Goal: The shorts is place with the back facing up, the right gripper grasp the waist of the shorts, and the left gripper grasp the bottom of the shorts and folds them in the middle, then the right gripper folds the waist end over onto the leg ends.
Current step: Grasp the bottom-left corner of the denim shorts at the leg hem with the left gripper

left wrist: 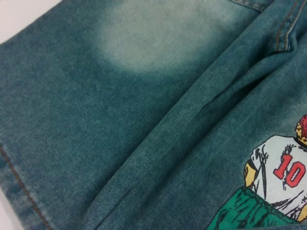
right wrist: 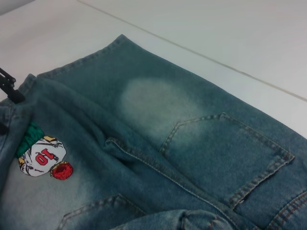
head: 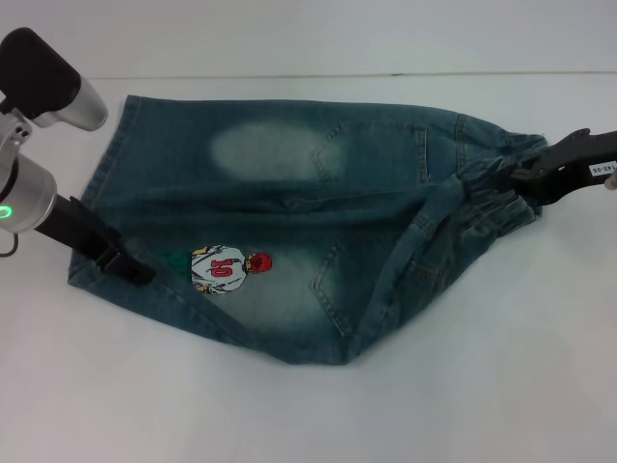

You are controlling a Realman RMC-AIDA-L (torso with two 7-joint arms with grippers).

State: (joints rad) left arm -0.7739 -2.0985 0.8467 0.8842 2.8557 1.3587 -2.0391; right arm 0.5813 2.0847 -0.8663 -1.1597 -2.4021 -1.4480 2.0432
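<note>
The teal-blue denim shorts (head: 289, 222) lie back up across the table, with both back pockets showing. The leg hems (head: 106, 183) are at the left and the ruffled waist (head: 487, 178) is at the right. The embroidered number 10 player (head: 227, 268) sits on the near leg, and also appears in the wrist views (left wrist: 283, 177) (right wrist: 43, 158). My left gripper (head: 133, 265) is open at the near leg's hem beside the figure. My right gripper (head: 513, 177), with its white label, is shut on the waist band. The near side of the shorts is bunched into a ridge along the middle.
The shorts rest on a plain white table (head: 308, 415). The table's back edge (head: 386, 73) runs just beyond the far leg. The left gripper (right wrist: 7, 86) shows far off in the right wrist view.
</note>
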